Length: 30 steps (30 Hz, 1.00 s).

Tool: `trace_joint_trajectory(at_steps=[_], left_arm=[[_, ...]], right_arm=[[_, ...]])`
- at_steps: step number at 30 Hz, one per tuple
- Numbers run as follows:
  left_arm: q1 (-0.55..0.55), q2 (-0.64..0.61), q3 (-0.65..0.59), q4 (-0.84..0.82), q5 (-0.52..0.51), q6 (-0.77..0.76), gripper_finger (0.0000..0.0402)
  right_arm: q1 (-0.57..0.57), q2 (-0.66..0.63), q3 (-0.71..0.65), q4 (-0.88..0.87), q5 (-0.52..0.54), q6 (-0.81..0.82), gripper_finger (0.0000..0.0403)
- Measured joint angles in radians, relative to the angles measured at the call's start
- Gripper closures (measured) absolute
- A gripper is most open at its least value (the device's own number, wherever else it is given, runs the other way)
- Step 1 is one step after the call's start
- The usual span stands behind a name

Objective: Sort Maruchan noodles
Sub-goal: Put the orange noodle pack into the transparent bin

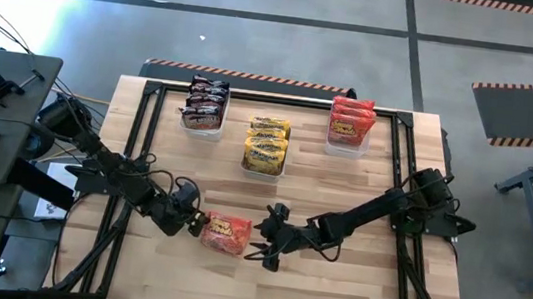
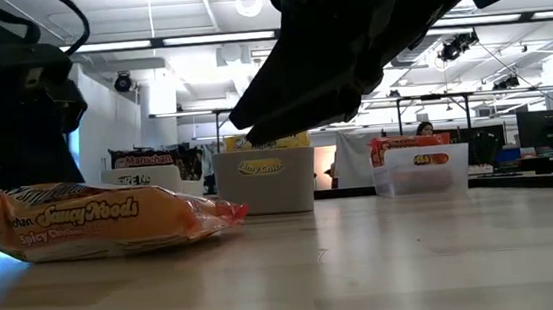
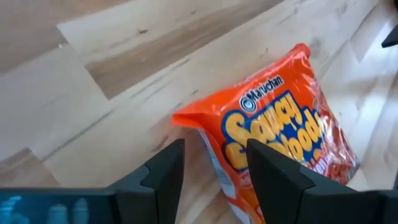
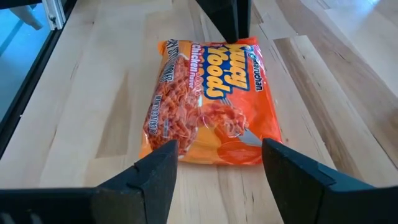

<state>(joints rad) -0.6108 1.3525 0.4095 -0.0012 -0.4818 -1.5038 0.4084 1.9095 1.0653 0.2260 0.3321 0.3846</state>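
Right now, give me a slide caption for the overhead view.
Both open tools, left and right, flank the last loose orange Maruchan packet; three bins behind hold sorted noodles.

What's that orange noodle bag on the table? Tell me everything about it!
The orange noodle bag is a shiny, crinkly plastic packet with yellow Saucy Noodles lettering and a noodle picture. It lies flat and sealed on the wooden table, alone near the front. The left claw, open, straddles one sealed end; the right claw, open, faces the other side.

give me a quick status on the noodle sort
Left gripper open at the edge of the loose orange packet. Right gripper open beside it. Nothing in the way.
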Motion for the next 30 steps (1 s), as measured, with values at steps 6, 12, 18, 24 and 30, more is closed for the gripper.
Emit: trace_joint_trajectory(at_steps=[6, 12, 18, 24, 30], left_arm=[[0.049, 0.0, -0.004, 0.001, 0.024, 0.113, 0.0248], [0.089, 0.031, -0.005, 0.028, 0.08, 0.223, 0.0282], [0.107, 0.07, -0.005, 0.088, 0.132, 0.394, 0.0331], [0.107, 0.077, -0.005, 0.203, 0.133, 0.595, 0.0395], [0.107, 0.077, -0.005, 0.318, 0.108, 0.764, 0.0401]], right_arm=[[0.0, 0.0, 0.0, 0.0, 0.0, 0.0, 0.0187], [0.0, 0.0, 0.0, 0.0, 0.0, 0.0, 0.0187], [0.0, 0.0, 0.0, 0.0, 0.0, 0.0, 0.0187], [-0.013, 0.0, 0.0, -0.001, -0.01, 0.092, 0.0187], [-0.086, 0.0, 0.0, 0.003, -0.124, 0.244, 0.0187]])
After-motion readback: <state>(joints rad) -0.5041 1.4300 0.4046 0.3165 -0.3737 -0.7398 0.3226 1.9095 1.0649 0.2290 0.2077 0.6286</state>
